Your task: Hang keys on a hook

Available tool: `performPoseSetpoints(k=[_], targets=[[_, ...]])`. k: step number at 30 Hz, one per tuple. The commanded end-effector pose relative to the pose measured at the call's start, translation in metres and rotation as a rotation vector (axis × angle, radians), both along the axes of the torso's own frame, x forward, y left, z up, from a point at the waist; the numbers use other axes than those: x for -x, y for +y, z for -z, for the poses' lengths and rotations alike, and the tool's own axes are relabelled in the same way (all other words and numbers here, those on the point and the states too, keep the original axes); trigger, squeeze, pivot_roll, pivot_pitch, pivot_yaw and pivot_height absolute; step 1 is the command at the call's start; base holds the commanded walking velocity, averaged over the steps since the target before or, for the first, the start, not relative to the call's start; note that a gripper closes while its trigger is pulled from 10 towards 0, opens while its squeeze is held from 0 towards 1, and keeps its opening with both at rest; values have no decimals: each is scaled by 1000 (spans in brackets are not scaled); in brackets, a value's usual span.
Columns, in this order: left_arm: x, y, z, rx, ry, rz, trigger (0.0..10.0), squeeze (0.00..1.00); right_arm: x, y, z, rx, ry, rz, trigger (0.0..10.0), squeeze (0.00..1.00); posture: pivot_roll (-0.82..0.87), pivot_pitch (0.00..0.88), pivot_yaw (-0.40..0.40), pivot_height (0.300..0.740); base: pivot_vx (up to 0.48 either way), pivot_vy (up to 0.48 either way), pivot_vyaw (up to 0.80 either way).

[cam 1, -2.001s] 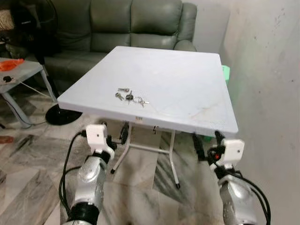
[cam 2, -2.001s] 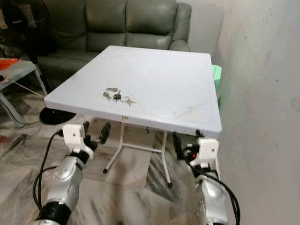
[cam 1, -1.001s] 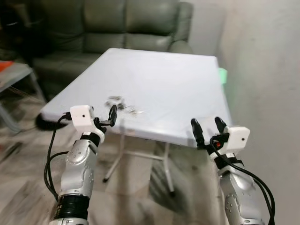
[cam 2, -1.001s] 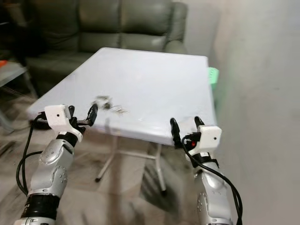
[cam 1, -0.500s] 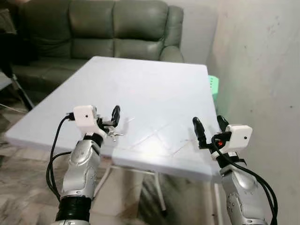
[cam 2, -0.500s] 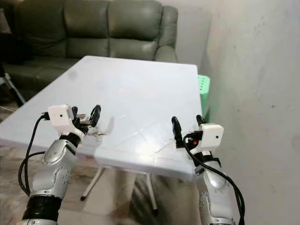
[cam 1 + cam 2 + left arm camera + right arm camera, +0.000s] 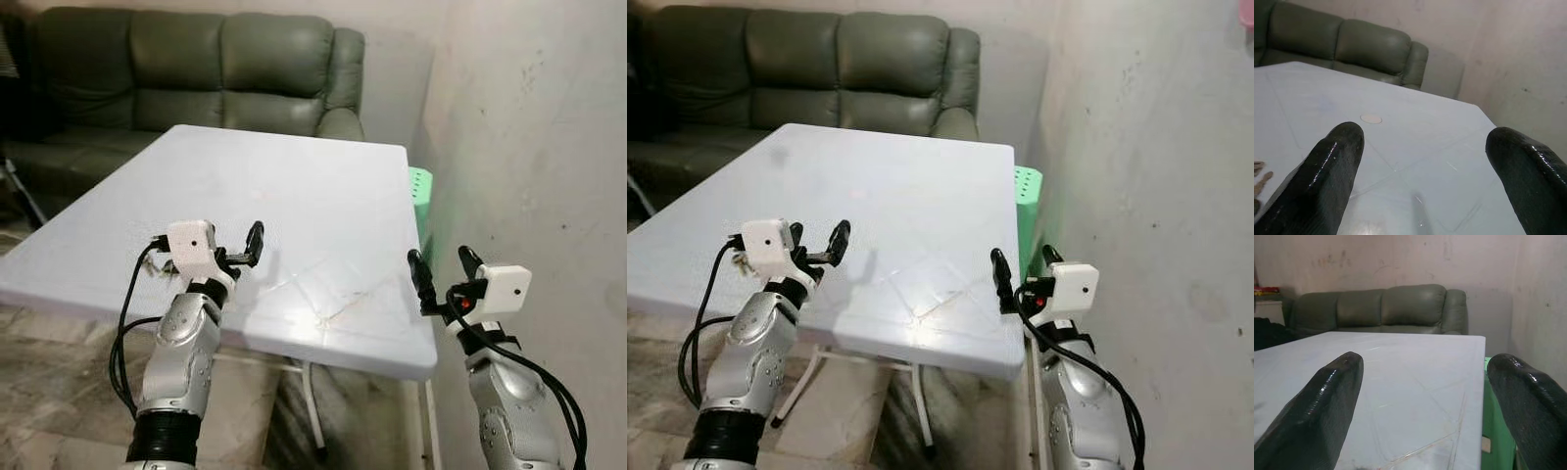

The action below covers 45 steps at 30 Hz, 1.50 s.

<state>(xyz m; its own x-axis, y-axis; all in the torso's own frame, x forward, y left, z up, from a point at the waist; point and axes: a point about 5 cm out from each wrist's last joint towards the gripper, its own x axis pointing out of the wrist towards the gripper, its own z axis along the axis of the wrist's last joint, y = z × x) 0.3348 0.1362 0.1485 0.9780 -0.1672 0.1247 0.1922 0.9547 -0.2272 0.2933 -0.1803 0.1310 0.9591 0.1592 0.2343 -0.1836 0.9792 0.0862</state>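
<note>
**Both arms up, keys beside my left gripper**

Walking closer has brought the white table [image 7: 323, 196] right under me, and both my arms have risen from below its near edge to hover over it. My left gripper [image 7: 235, 250] hangs wide open and empty above the tabletop. The keys [image 7: 1259, 172] lie at that gripper's left side, outside its fingers [image 7: 1327, 166], partly hidden behind the wrist in the head views. My right gripper [image 7: 443, 269] is spread wide too, holding nothing, at the table's right edge near a green stool [image 7: 1027, 186]. Judging by this, I still need to shift left and descend. No hook can be made out yet.
</note>
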Motion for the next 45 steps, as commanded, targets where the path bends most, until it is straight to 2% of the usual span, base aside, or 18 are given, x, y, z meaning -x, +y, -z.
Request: performPoseSetpoints(k=[1,45], targets=[[-1,4,-1,-2,1,-10,10000,0,0,2,-3,0,-10,-13,10000,0,17,0,-18,740,0,442,0],[-3,4,-2,14,-9,-21,10000,0,-1,-2,-8,16,-16,-22,10000,0,10,0,-35,740,0,459,0]])
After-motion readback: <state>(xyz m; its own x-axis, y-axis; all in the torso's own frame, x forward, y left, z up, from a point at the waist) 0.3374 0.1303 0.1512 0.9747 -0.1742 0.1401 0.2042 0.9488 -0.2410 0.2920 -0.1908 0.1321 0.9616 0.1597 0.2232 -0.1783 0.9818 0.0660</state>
